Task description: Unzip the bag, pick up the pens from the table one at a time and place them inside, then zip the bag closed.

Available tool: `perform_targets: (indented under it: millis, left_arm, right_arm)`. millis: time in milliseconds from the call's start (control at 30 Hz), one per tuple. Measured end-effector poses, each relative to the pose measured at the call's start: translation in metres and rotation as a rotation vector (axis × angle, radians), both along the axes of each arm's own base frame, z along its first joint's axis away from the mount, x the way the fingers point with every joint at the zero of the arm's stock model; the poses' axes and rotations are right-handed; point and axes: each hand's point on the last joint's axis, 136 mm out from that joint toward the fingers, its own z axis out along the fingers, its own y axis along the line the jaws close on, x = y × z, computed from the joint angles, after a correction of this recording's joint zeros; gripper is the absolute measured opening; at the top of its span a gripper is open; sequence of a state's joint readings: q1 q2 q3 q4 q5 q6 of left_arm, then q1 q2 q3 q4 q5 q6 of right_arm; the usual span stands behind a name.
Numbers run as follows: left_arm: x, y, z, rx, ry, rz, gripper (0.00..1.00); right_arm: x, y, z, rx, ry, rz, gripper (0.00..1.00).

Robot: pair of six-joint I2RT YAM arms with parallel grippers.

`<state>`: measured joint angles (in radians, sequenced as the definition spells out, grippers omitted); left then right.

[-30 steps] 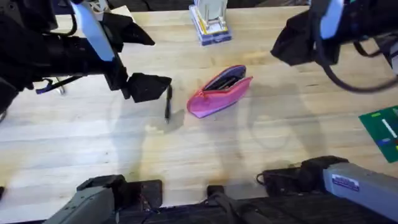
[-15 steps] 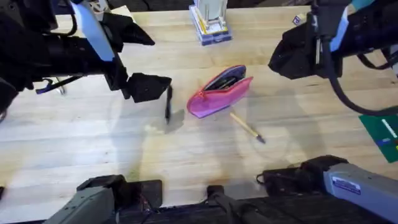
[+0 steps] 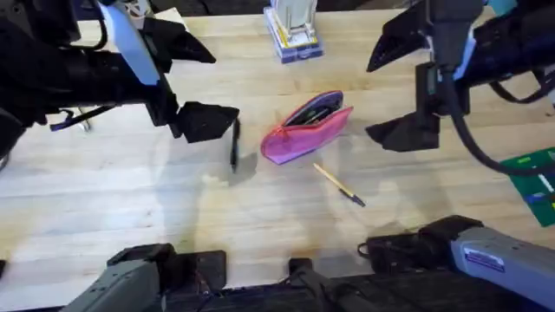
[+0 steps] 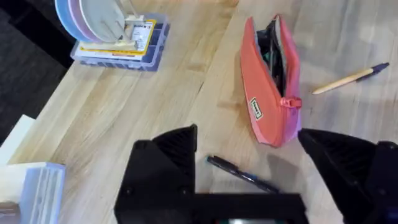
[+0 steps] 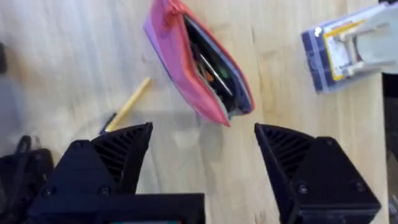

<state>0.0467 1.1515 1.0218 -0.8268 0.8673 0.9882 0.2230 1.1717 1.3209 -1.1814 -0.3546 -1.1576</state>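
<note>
- Pink pencil pouch (image 3: 307,127): lying unzipped mid-table, ready for loading.
- Black pen (image 3: 233,143): you are hovering the left gripper (image 3: 206,121), wide, beside it.
- Yellow pen (image 3: 338,185): lying toward the near edge; right gripper (image 3: 408,91) spread wide, empty.

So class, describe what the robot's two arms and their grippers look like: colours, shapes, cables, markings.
Both arms are black with pale blue-white segments and grey bases; the right arm's base bears a small printed label. Each gripper, left gripper and right gripper, has broad, wedge-shaped, ribbed black fingers. Black cables loop beside the right arm.

Black arms — blue-striped links, grey bases, ribbed black fingers (image 5: 118,155).
</note>
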Motion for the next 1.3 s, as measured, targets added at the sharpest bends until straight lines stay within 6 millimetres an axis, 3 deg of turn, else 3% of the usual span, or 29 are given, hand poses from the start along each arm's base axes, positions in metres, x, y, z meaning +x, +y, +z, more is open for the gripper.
perform_targets:
  millis: [200, 333, 633, 700, 933, 1300]
  left_arm:
    - [0.000, 0.000, 0.000, 0.000, 0.000, 0.000, 0.994]
    - [0.000, 0.000, 0.000, 0.000, 0.000, 0.000, 0.994]
    - [0.000, 0.000, 0.000, 0.000, 0.000, 0.000, 0.994]
    - [0.000, 0.000, 0.000, 0.000, 0.000, 0.000, 0.993]
    - [0.000, 0.000, 0.000, 0.000, 0.000, 0.000, 0.993]
    - [0.000, 0.000, 0.000, 0.000, 0.000, 0.000, 0.993]
  right_arm:
    - [-0.019, 0.014, 0.001, 0.003, 0.021, 0.053, 0.997]
    - [-0.038, 0.016, 0.013, 0.014, -0.006, 0.049, 0.997]
    - [-0.075, 0.005, 0.036, 0.084, -0.026, -0.089, 0.997]
    - [-0.080, 0.002, 0.039, 0.134, 0.019, -0.198, 0.997]
    - [-0.085, 0.000, 0.029, 0.188, 0.212, -0.431, 0.998]
    - [-0.082, 0.002, 0.020, 0.220, 0.358, -0.617, 0.998]
